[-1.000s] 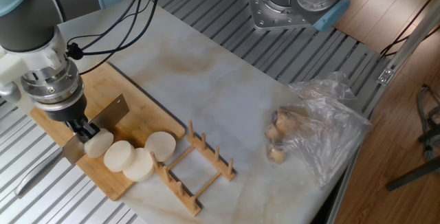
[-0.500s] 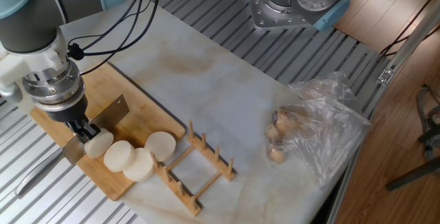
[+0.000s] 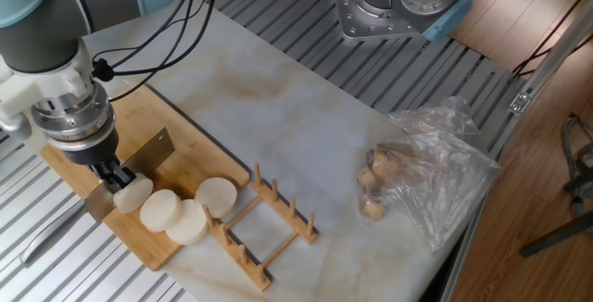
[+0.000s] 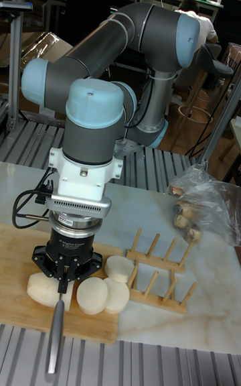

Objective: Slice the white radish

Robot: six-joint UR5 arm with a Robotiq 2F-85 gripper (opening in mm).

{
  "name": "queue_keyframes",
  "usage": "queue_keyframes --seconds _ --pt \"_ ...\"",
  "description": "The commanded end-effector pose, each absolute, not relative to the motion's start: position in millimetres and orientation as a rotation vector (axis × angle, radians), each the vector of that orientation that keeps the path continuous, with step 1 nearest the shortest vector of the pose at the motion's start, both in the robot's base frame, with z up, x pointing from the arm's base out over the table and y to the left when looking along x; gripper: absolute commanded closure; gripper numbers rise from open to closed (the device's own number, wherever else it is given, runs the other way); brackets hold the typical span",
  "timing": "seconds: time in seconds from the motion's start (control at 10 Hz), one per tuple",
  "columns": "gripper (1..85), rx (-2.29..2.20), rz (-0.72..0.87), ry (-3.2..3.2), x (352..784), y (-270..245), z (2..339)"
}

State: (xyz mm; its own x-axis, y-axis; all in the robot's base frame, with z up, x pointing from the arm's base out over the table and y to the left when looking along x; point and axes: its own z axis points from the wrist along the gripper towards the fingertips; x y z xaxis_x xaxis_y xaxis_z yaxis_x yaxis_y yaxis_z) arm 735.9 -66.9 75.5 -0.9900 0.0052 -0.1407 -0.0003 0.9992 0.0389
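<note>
I have the black two-finger gripper [image 4: 65, 283] clamped on the steel knife [image 3: 130, 166], mid-cut through the creamy-white radish [image 3: 132, 194] on the bamboo board [image 3: 190, 158]; next I judge it needs shifting along for another slice.

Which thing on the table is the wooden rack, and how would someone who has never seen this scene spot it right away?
Start at the bamboo cutting board at the table's near-left edge, where the gripper holds a knife over white radish slices. The wooden rack lies just off the board's right end, beside the slices. It alone is an open frame with rows of upright pegs.
</note>
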Motion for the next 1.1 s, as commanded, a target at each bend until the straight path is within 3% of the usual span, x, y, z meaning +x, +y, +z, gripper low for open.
queue_keyframes --seconds 0.0,1.0 --pt "84.3 0.018 0.062 2.983 740.0 -67.1 76.9" --pt "84.3 0.033 0.034 2.97 741.7 -66.5 71.9"
